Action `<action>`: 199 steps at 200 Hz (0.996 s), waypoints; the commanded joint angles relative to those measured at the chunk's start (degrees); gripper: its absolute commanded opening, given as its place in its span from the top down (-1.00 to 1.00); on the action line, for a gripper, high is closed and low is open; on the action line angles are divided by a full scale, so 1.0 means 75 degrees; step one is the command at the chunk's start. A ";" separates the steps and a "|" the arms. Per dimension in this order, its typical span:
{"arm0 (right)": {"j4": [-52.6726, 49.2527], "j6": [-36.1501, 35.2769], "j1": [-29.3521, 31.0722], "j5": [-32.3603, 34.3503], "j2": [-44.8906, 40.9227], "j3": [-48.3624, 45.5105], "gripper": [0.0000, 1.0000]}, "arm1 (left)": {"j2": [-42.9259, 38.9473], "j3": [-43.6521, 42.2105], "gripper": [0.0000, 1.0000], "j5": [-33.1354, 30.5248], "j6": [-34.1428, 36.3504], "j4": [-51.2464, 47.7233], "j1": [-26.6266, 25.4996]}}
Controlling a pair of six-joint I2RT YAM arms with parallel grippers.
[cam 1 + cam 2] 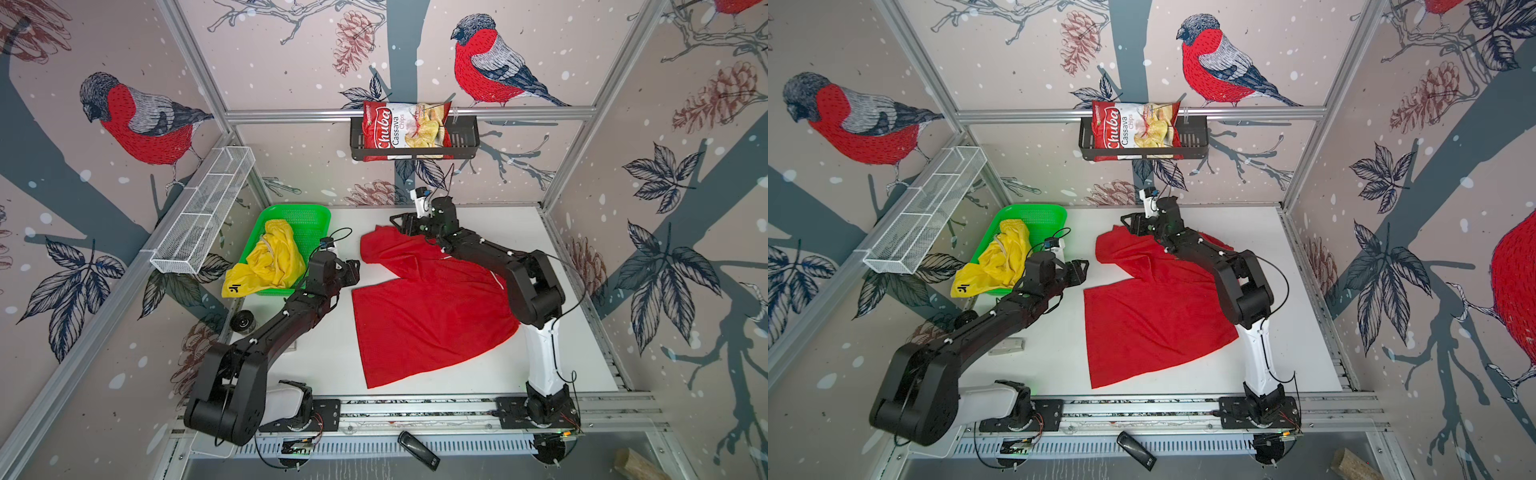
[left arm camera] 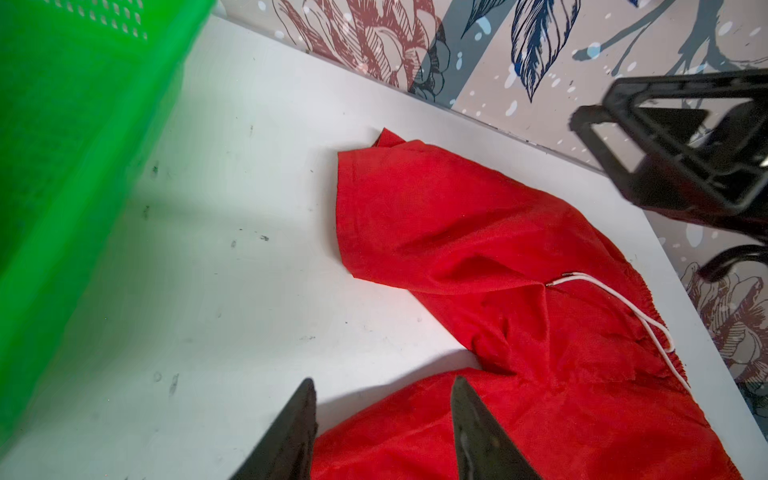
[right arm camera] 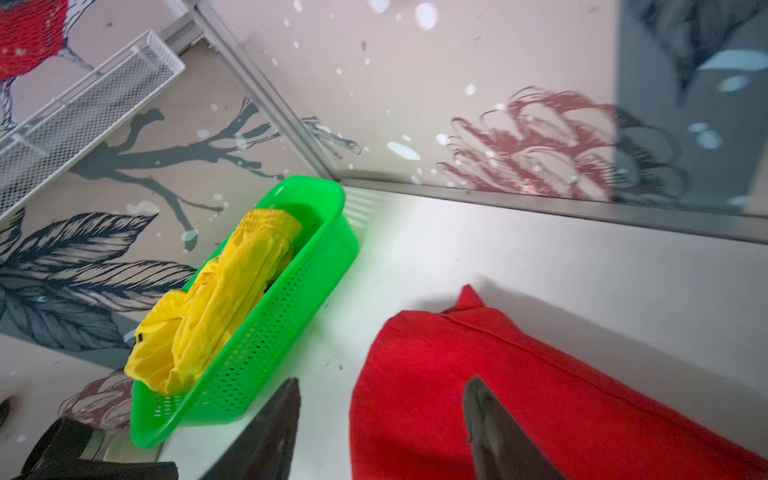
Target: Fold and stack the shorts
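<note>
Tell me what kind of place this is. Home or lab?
Most likely a robot test cell, not a home. An aluminium frame holds printed bird wallpaper, the left arm and right arm mount on a front rail, and a chips bag sits in a wall rack.

Bunched shorts in the basket lie left of spread shorts on the table

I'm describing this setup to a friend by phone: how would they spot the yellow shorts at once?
On the white table, look to the far left corner, where a green basket sits. The yellow shorts lie crumpled in it, one leg spilling over its near rim. Unlike the red shorts spread on the table, they carry a small black mark.
</note>
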 commanded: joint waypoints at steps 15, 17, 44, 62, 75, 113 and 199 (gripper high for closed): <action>-0.1514 -0.0430 -0.0591 0.0490 -0.0308 -0.0649 -0.27 | 0.1196 0.0631 -0.13 0.0598 -0.0428 0.0861 0.0014; -0.1595 -0.0428 -0.0636 0.0521 -0.0304 -0.0684 -0.27 | 0.1255 0.0689 -0.14 0.0614 -0.0456 0.0851 0.0015; -0.1750 -0.0078 -0.1351 0.0711 -0.0390 -0.1408 -0.27 | 0.2375 0.1637 -0.26 0.0861 -0.0639 0.0645 0.0073; -0.1687 0.0112 -0.1830 0.0670 -0.0381 -0.1736 -0.28 | 0.3103 0.2085 -0.30 0.1270 -0.0905 0.0756 0.0291; -0.1910 0.0230 -0.2132 0.0754 -0.0236 -0.1778 -0.28 | 0.3563 0.2311 -0.30 0.1717 -0.1206 0.1043 0.0506; -0.1882 0.0586 -0.2744 0.1063 -0.0020 -0.2052 -0.31 | 0.4547 0.3100 -0.33 0.2384 -0.1419 0.1534 0.0669; -0.1775 0.0555 -0.2807 0.0922 -0.0161 -0.2175 -0.32 | 0.6067 0.4437 0.11 0.2992 -0.1537 0.1556 0.0644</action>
